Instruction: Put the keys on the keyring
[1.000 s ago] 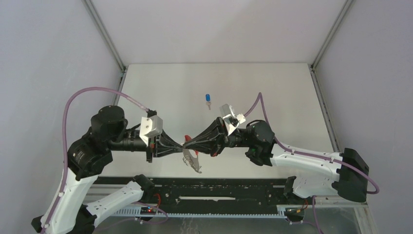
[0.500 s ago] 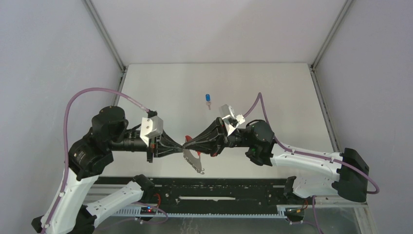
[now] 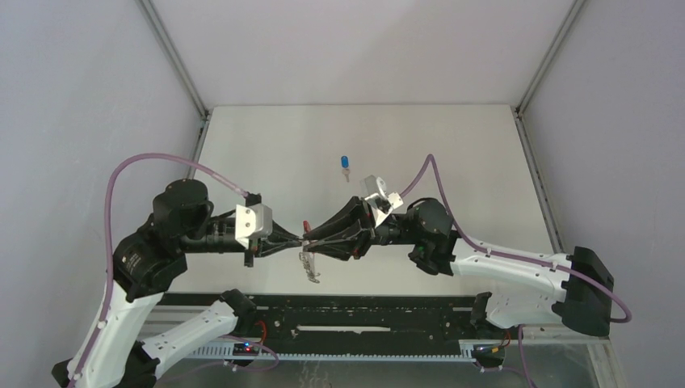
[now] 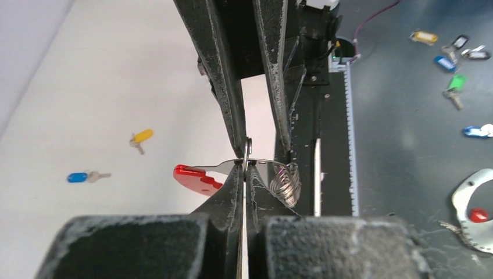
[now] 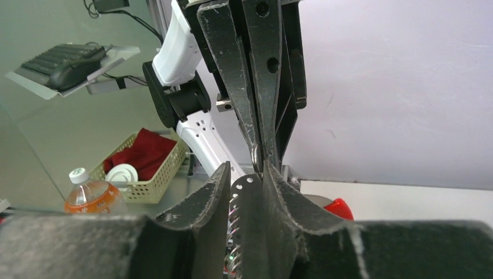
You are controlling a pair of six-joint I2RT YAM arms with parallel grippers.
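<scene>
The keyring [image 4: 195,177] is held in mid-air above the table [image 3: 452,145], clamped in the closed left gripper [image 4: 244,167]. The right gripper [image 5: 246,174] is parted around its metal (no grip apparent). The blue key [image 3: 345,164] is seen lying beyond, nearer the right arm, blade toward the near edge. The yellow key [image 4: 142,136] is set close by, small and plastic-headed.

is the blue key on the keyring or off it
Off. The blue key lies flat on the table, well apart from the keyring, which is pinched in the left gripper.
</scene>
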